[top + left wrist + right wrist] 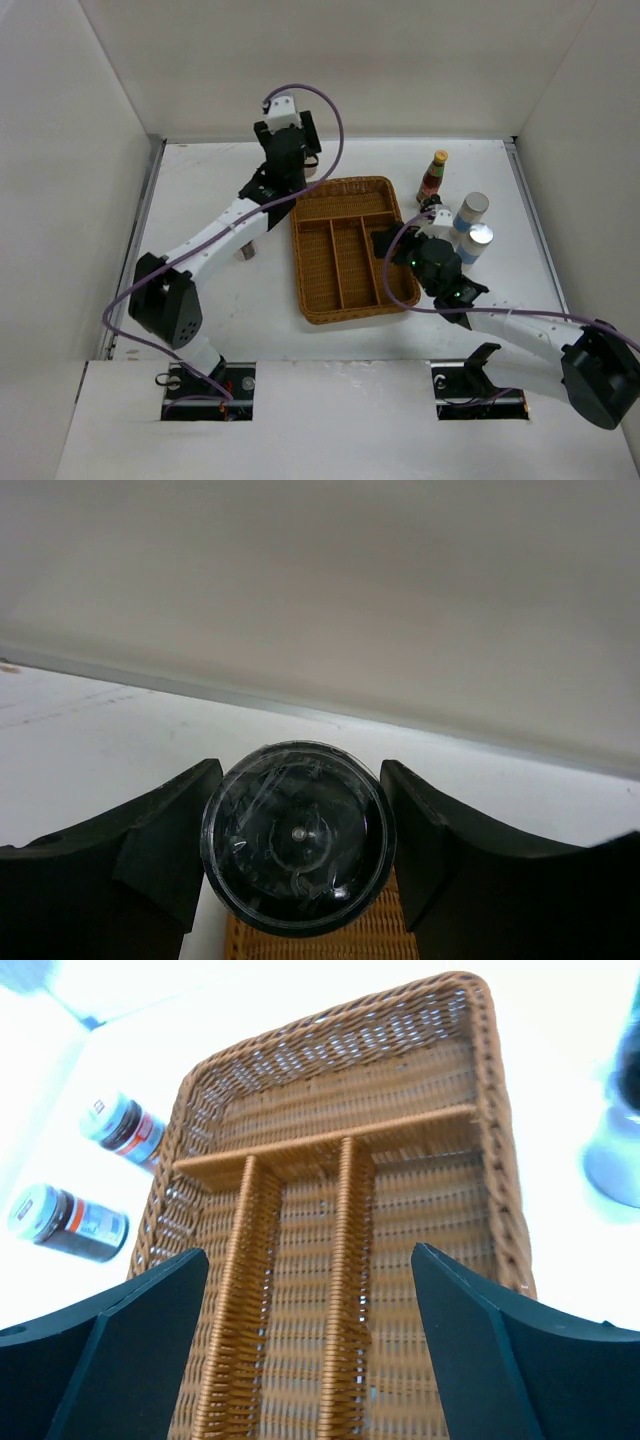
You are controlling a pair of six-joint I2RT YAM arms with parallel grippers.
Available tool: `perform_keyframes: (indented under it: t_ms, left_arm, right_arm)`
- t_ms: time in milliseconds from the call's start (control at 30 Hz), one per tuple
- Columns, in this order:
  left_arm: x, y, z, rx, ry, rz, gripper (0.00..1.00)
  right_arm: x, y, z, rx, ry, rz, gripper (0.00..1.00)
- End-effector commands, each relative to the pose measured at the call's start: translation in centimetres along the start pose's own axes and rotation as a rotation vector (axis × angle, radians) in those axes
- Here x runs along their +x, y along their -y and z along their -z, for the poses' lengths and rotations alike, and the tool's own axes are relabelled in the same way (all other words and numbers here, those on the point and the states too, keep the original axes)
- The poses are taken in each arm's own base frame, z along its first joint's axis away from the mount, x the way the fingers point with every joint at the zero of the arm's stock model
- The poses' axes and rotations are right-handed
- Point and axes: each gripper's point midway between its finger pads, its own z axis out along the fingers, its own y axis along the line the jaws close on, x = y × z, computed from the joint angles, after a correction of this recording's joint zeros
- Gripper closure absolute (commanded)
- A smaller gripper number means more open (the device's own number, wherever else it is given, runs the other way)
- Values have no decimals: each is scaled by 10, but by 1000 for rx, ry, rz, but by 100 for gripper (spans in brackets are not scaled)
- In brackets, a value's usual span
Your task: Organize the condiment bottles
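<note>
A bottle's round, dark glass base shows low in the middle of the left wrist view. My left gripper [300, 820] is shut on it, one finger on each side, over the far left corner of the wicker tray [330, 948]. In the top view that gripper [303, 160] hangs at the tray's far left corner. My right gripper [385, 240] stands open over the right half of the tray [345, 183], nothing between its fingers [130, 1310]. A slim red-sauce bottle with a yellow cap [432, 177] and two silver-lidded canisters [471, 210] [477, 241] stand right of the tray.
Two short red-labelled jars [125, 1130] [70, 1222] lie left of the tray [480, 1020]; one jar [245, 250] shows under the left arm. The tray has long slots and a cross compartment at the far end. White walls close in the table on three sides.
</note>
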Motion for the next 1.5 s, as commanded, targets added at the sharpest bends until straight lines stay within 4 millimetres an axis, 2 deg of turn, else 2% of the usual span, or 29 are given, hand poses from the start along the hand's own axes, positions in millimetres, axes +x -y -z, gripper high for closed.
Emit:
perform_keyframes:
  t_ms: [0,200,400,500,600,733,833,900,1000,1067,1167,1233,1267,1333,1367,1400,1467]
  left_arm:
    - [3,30,-10,59,16,35,61]
    - [46,53,-19,109,-58,24,61]
    - [105,44,-28,83,-138,-26,61]
    - [129,33,-32,57,-166,-50,61]
    - [149,23,-28,41,-196,-62,60]
    - [174,13,-22,31,-239,-68,50]
    - [184,10,-19,34,-251,-64,32]
    - [179,14,-13,53,-241,-50,15]
    - [157,19,-2,85,-197,-17,0]
    - [133,21,10,109,-152,19,0]
    - [85,21,37,158,-67,108,0]
    - [59,27,63,223,-12,170,0]
    - [54,29,72,246,1,188,0]
    - [50,31,98,298,16,226,0]
    - [52,30,110,322,17,243,0]
    - [55,26,120,336,19,262,0]
    - [64,19,139,364,12,306,6]
  right_arm:
    - [-24,6,1,25,93,-52,12]
    - [-25,11,1,32,95,-66,12]
    - [-23,13,-1,37,87,-67,11]
    - [-22,14,-2,42,88,-66,11]
    - [-20,16,-3,50,81,-63,10]
    - [-20,20,-4,63,82,-57,10]
    - [-23,17,-4,60,85,-50,8]
    - [-26,15,-4,56,88,-43,6]
    - [-36,13,-3,66,88,-28,4]
    - [-48,14,-2,93,102,-25,3]
    - [-66,20,-4,155,112,-2,7]
    - [-79,27,-7,207,107,27,16]
    - [-83,31,-8,229,101,35,22]
    - [-91,40,-12,291,81,62,47]
    - [-96,49,-13,333,76,73,56]
    - [-100,58,-14,374,73,82,60]
    - [-104,74,-16,446,54,107,59]
